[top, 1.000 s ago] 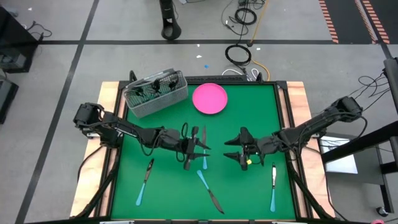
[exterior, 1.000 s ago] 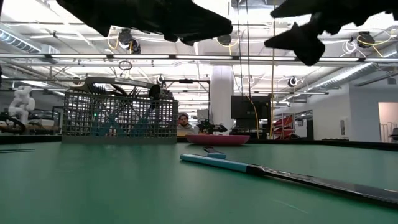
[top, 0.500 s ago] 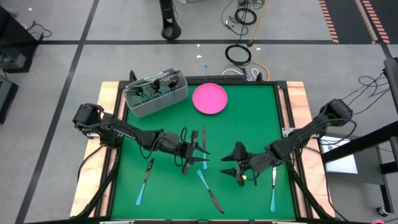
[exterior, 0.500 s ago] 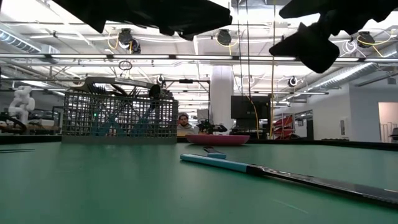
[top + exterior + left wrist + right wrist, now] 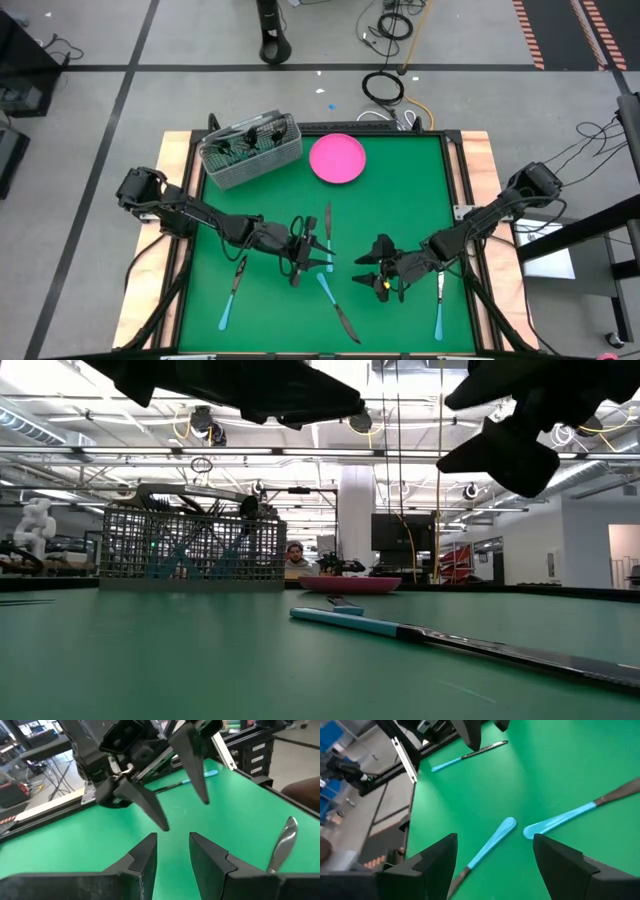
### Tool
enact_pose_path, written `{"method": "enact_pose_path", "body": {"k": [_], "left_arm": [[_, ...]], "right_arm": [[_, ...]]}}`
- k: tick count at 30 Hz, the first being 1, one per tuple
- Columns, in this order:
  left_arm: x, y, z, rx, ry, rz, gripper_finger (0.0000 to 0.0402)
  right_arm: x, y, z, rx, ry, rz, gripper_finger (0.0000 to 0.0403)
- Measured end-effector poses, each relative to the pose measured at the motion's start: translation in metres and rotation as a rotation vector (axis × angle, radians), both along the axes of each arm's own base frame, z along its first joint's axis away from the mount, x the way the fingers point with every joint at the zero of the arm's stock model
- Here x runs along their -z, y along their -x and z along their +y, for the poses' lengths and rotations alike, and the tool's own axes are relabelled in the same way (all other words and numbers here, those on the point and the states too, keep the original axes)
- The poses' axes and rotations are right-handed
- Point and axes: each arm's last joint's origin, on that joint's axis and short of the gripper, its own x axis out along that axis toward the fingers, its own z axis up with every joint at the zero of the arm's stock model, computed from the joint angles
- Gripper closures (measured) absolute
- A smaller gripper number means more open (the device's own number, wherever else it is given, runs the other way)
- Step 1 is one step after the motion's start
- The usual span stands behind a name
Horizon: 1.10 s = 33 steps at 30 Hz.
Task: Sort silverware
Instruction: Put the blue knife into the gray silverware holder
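R gripper point(image 5: 381, 272) has dropped toward tabletop point(image 5: 400, 200) centre, jaws wide, empty, above blue-handled knife point(image 5: 336, 305). L gripper point(image 5: 303, 256) part-open, empty. Silverware unsorted; pick approach judged underway.

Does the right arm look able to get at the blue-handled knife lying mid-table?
Probably yes: the right end effector hangs open beside the blue-handled knife, with bare mat between them; the left end effector sits just off its handle end.
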Motion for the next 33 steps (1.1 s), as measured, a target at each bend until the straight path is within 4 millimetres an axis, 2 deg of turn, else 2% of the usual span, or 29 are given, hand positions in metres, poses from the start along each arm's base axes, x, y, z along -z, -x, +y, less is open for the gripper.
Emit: {"method": "enact_pose_path", "body": {"k": [5,9,12,15,17,22,26,33], "left_arm": [[-0.001,0.002,-0.007,0.014,0.001,-0.013,0.0285],[-0.006,0.001,-0.008,0.014,0.016,-0.065,0.0285],[-0.011,0.0,-0.013,0.033,0.019,-0.082,0.0285],[-0.019,-0.003,-0.02,0.056,0.009,-0.104,0.0285],[-0.02,-0.008,-0.027,0.072,0.004,-0.108,0.0285],[-0.006,-0.025,-0.04,0.09,-0.013,-0.071,0.0285],[0.01,-0.039,-0.042,0.084,-0.027,-0.033,0.0285],[0.018,-0.056,-0.047,0.109,-0.024,-0.012,0.0285]], "right_arm": [[-0.02,-0.005,0.012,-0.013,-0.034,0.079,0.0151],[-0.052,-0.007,0.024,-0.014,0.009,0.197,0.0151],[-0.07,-0.001,0.03,0.019,0.025,0.328,0.0151],[-0.079,0.011,0.037,0.078,-0.017,0.443,0.0151],[-0.077,0.022,0.042,0.11,-0.063,0.526,0.0151],[-0.061,0.046,0.059,0.209,-0.123,0.665,0.0151],[-0.047,0.056,0.076,0.253,-0.15,0.723,0.0151],[-0.017,0.068,0.097,0.331,-0.125,0.853,0.0151]]}}
